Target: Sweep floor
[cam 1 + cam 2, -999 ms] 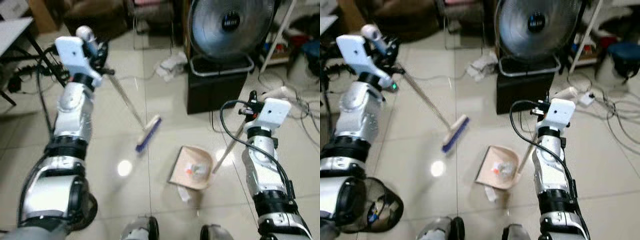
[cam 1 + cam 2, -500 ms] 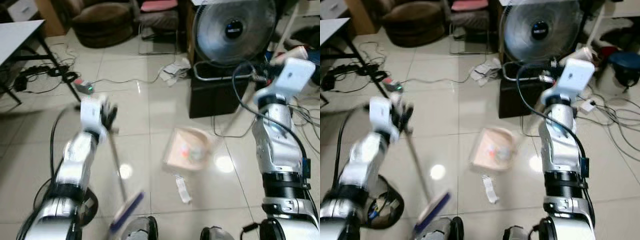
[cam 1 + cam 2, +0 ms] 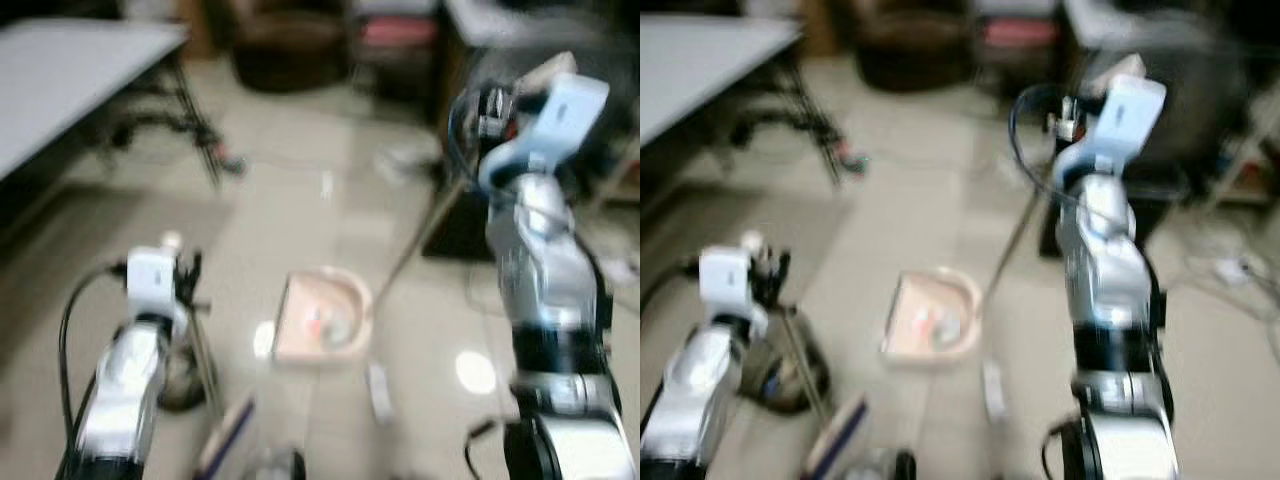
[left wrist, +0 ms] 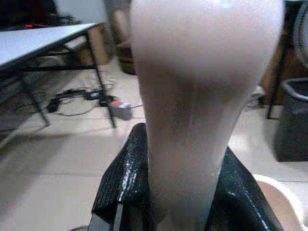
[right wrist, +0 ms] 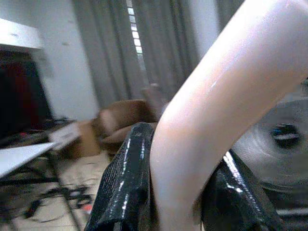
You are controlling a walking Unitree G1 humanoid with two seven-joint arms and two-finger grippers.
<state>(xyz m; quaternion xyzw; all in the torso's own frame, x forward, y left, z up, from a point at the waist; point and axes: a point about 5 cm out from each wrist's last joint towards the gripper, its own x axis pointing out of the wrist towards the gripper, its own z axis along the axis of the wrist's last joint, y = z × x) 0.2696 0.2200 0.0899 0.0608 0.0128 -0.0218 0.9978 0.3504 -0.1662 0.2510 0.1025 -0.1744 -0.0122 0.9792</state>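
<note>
Head views are blurred. The left gripper [image 3: 185,285] is clamped on the broom handle [image 3: 205,365], low on the robot's left; the broom head [image 3: 225,450] is seen near the robot's feet. The right gripper [image 3: 480,105] is clenched on the dustpan handle [image 3: 410,245], held high on the right, with the handle slanting down to the dustpan [image 3: 320,320] raised off the tiled floor [image 3: 300,200] between the arms.

Risks, judged: collected debris [image 3: 322,322] is carried in the pan, so it could be spilled if the long handle is tilted or swung. A scrap of litter [image 3: 378,390] lying just beside the pan on the robot's side could be missed or stepped on. The broom head is so near the feet that it could be tripped on.

The left wrist view shows the pale handle end [image 4: 202,96] squeezed between black fingers [image 4: 122,183], plus a table [image 4: 43,41] and a power strip [image 4: 120,109] beyond. The right wrist view shows the handle [image 5: 211,120] clamped between the fingers [image 5: 127,187] and a fan [image 5: 274,154] behind. The pan, litter and broom head are given by the head views.
</note>
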